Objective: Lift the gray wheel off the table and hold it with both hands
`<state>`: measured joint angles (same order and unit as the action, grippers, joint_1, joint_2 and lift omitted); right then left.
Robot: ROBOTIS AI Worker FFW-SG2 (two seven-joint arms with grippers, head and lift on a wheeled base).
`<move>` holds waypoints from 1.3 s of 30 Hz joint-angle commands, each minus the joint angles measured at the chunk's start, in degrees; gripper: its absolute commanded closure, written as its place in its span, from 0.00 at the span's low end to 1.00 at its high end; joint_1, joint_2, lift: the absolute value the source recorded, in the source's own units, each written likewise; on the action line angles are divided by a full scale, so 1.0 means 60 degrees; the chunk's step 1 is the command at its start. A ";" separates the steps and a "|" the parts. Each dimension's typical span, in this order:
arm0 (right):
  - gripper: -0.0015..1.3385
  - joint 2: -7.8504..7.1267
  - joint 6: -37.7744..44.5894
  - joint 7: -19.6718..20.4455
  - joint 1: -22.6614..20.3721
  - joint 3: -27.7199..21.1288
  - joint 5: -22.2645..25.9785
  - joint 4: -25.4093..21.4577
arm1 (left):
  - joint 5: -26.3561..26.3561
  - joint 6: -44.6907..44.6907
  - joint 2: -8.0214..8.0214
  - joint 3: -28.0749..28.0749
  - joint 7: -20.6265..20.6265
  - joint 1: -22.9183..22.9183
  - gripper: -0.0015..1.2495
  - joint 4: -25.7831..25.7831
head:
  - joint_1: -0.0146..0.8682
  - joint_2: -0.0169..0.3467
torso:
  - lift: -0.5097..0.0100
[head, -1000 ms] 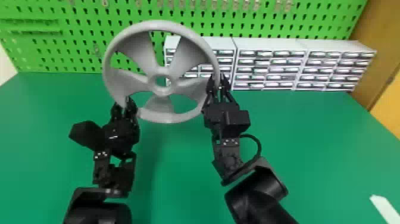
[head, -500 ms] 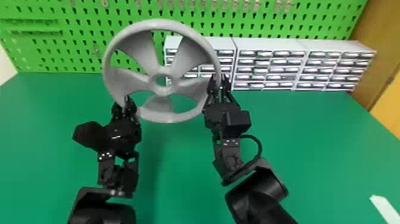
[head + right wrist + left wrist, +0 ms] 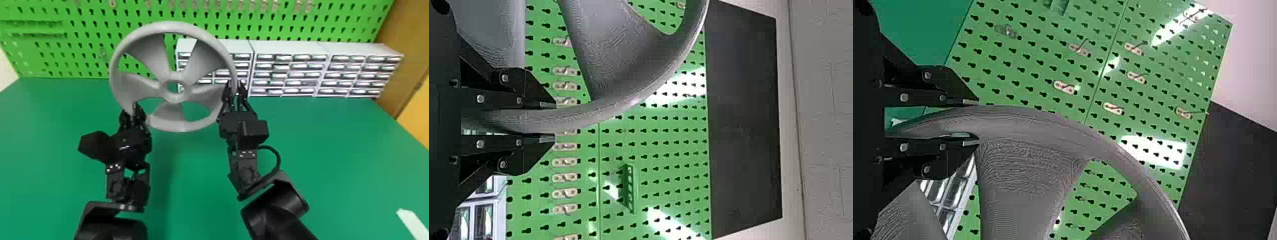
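In the head view my left gripper (image 3: 133, 111) is shut on the lower left rim of the gray wheel (image 3: 177, 125), and my right gripper (image 3: 235, 87) is shut on its right rim. The wheel is raised off the table, its round face with broad spokes toward the camera. In the left wrist view, the rim of the gray wheel (image 3: 1053, 127) runs between the fingers of the left gripper (image 3: 978, 122). The right wrist view has the gray wheel (image 3: 614, 102) passing between the fingers of the right gripper (image 3: 554, 122).
The green table (image 3: 319, 159) lies beneath the wheel and arms. White drawer cabinets (image 3: 287, 46) stand along its back, behind and right of the wheel. A green pegboard (image 3: 86, 60) rises behind them. A white object (image 3: 411, 221) lies at the right front.
My left gripper and forearm have shifted slightly to the right over the last second. The right arm and the wheel look nearly unchanged, with the wheel in both grippers now.
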<state>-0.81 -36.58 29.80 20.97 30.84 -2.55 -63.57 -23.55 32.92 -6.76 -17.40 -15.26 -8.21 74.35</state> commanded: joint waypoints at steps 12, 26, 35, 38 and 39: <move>0.91 0.0003 0.0017 -0.0001 -0.0008 -0.0027 -0.0029 0.0019 | -0.0001 0.0007 0.0014 0.0044 -0.0079 0.0021 0.77 0.0001 | 0.82 0.09 | 0.79; 0.91 0.0003 0.0061 -0.0001 -0.0037 -0.0027 -0.0029 0.0049 | -0.0001 0.0022 0.0014 0.0059 -0.0094 0.0021 0.77 0.0001 | 0.82 0.09 | 0.79; 0.91 0.0003 0.0061 0.0013 -0.0037 -0.0056 -0.0043 0.0049 | -0.0001 0.0022 0.0014 0.0059 -0.0094 0.0021 0.77 0.0015 | 0.82 0.09 | 0.79; 0.91 0.0003 0.0061 -0.0001 -0.0052 -0.0071 -0.0043 0.0049 | -0.0015 0.0022 0.0014 0.0059 -0.0094 0.0021 0.77 0.0015 | 0.82 0.09 | 0.79; 0.91 0.0003 0.0061 -0.0001 -0.0052 -0.0071 -0.0043 0.0049 | -0.0015 0.0022 0.0014 0.0059 -0.0094 0.0021 0.77 0.0015 | 0.82 0.09 | 0.79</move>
<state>-0.79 -36.21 29.80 20.73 30.50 -2.77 -63.28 -23.59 33.05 -6.68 -17.03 -15.82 -8.08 74.42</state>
